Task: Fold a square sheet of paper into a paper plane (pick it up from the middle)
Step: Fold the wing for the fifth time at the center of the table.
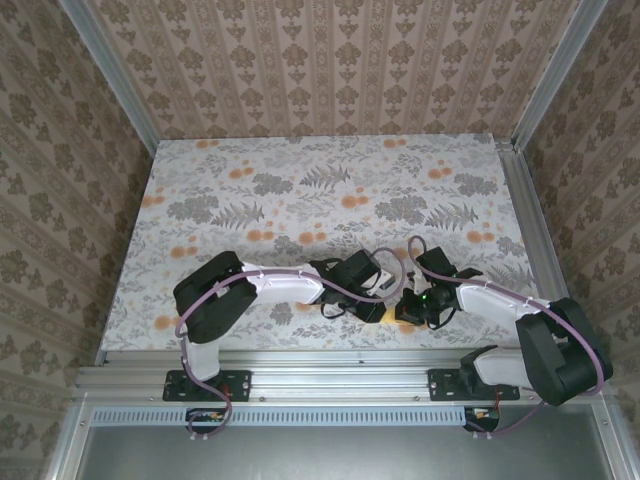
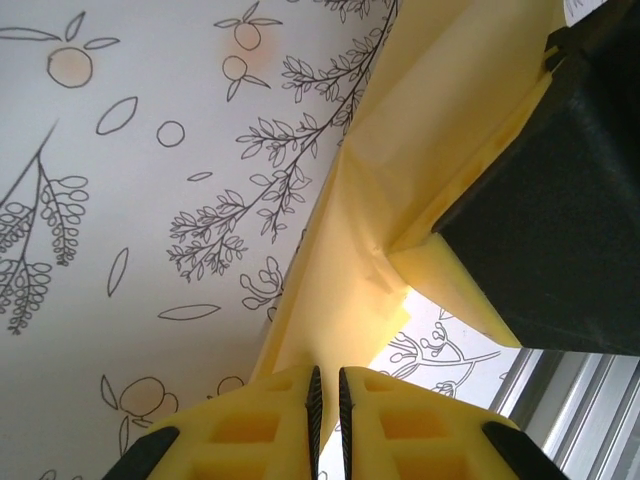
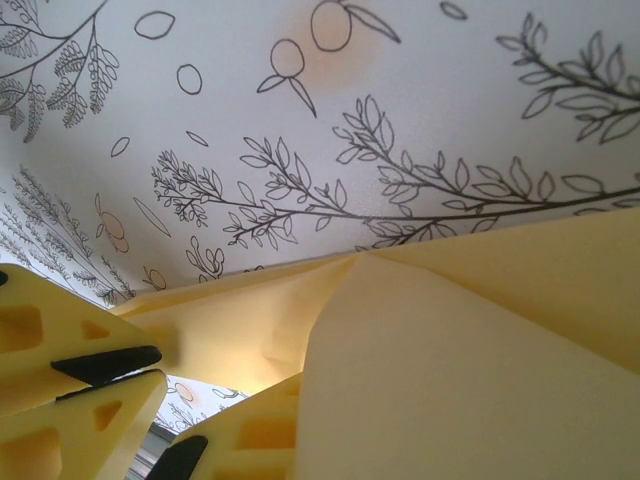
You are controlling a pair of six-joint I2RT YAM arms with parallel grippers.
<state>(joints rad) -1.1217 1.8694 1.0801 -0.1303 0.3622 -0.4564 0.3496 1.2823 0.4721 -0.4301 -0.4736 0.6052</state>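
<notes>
The mustard-yellow sheet of paper [image 2: 440, 110] is lifted off the table, bent and creased into slanting flaps. My left gripper [image 2: 327, 372] is slightly open at its lower edge, and the paper runs down into the narrow slit between the pads. In the right wrist view a big flap of the paper [image 3: 480, 350] hides one finger of my right gripper [image 3: 312, 385]. The other finger [image 3: 250, 430] presses against the paper at mid-frame, so this gripper is shut on it. From above, both grippers meet over a sliver of paper [image 1: 388, 313] near the table's front edge.
The table [image 1: 300, 180] carries a white cloth printed with grey leaves and orange flowers. An aluminium rail [image 1: 340, 372] runs along its near edge, close below the grippers. Patterned walls enclose the other three sides. The right gripper's black body [image 2: 560, 220] sits very close to the left wrist camera.
</notes>
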